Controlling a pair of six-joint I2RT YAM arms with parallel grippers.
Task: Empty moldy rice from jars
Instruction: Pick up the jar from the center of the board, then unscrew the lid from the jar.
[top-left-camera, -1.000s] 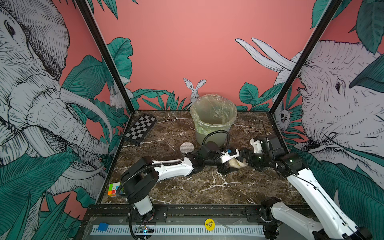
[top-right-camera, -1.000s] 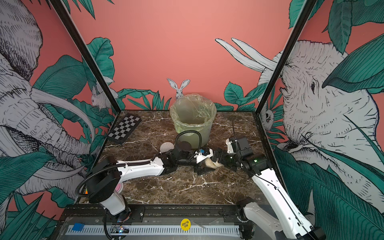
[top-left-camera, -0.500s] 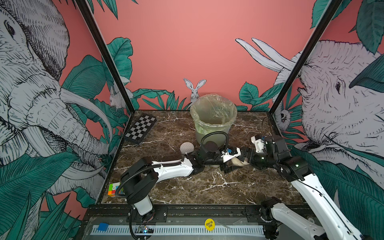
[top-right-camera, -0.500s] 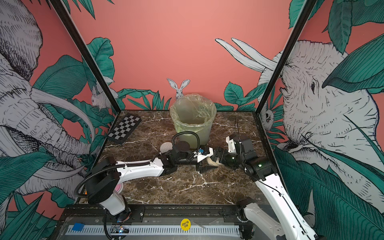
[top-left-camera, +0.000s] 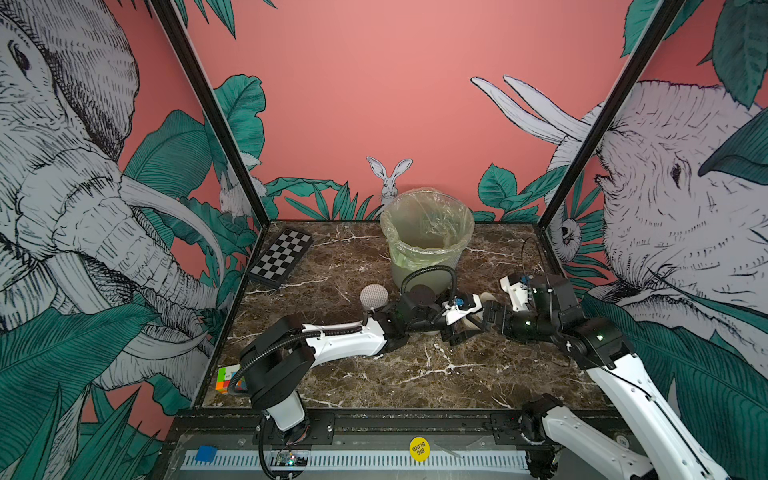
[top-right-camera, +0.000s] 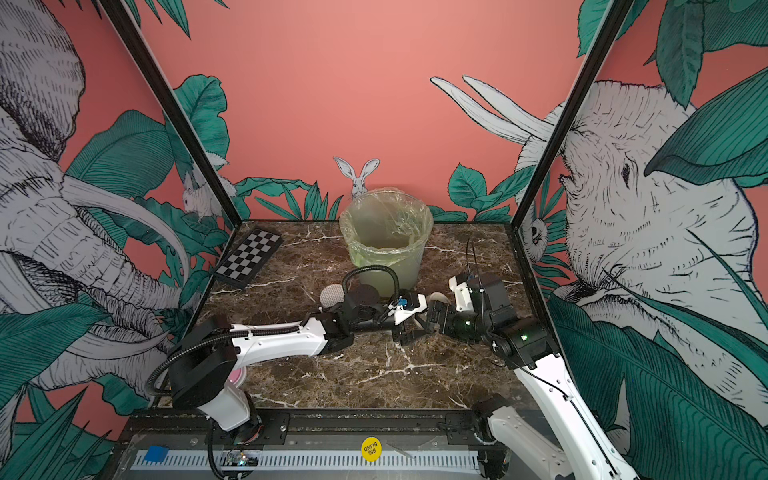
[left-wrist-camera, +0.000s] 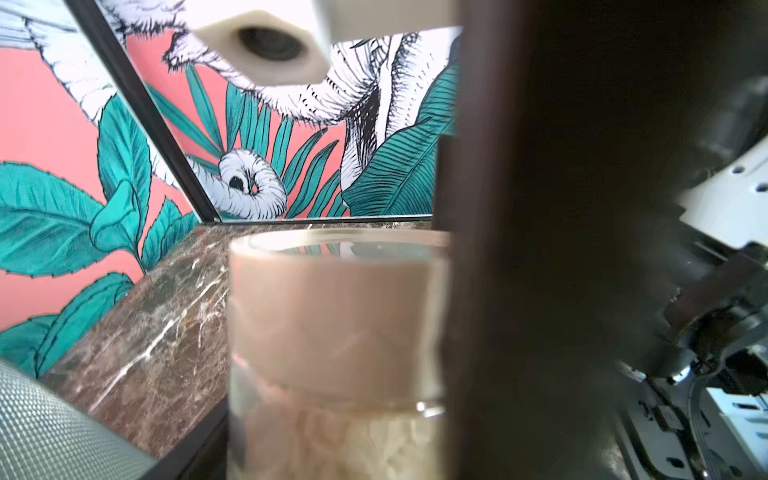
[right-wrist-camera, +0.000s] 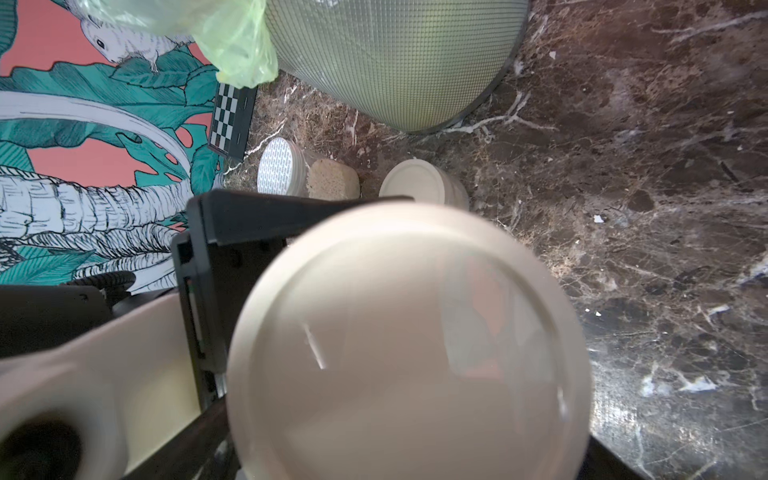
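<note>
My left gripper is shut on a squat clear jar with a beige lid, held upright over the table's middle. The moldy rice shows through the glass under the lid. My right gripper faces it from the right and looks down at a slant on that lid. Its jaws are open, one on each side of the lid. A taller jar with a dotted white lid stands to the left with rice inside. A second squat jar stands near it, mostly hidden under my left arm in both top views.
A translucent bin lined with a green-tinted bag stands just behind the jars. A small chessboard lies at the back left. A coloured cube sits at the front left corner. Printed walls close in the marble table on both sides.
My right arm's elbow has drifted a little toward the right wall and down, while its gripper has stayed at the held jar. The left gripper has risen a little and turned, and the jar with it.
</note>
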